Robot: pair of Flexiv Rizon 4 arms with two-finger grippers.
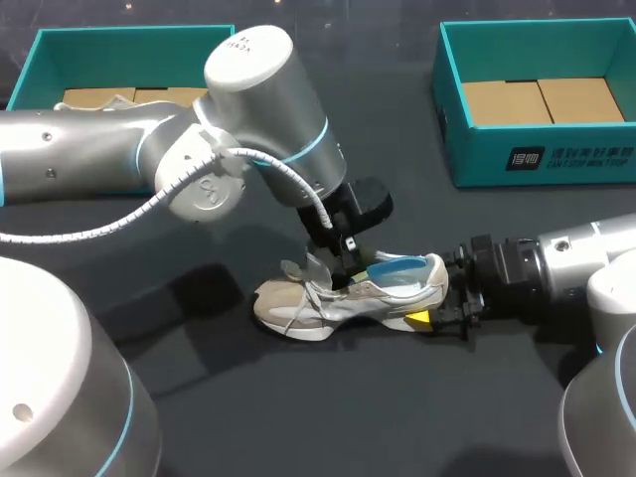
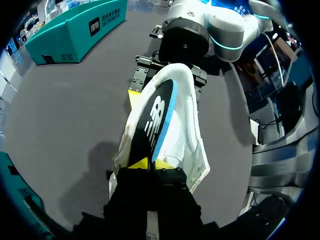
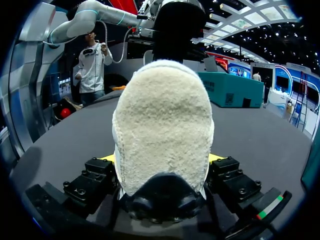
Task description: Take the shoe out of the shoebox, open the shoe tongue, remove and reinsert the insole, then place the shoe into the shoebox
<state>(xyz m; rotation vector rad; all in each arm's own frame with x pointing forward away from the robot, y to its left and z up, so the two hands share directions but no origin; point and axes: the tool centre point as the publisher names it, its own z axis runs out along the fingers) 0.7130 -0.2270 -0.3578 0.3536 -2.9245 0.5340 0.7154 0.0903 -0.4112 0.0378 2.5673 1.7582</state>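
Lying on the dark table, the shoe had its heel clamped in the right gripper; the left gripper, pinched shut on the half-raised insole, would do best drawing it slowly along the shoe's length

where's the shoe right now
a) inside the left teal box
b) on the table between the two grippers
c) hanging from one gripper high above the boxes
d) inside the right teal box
B: the shoe lies on the dark table, outside the left shoebox and the right shoebox, with the right gripper shut on its heel and the left gripper pinching the insole.
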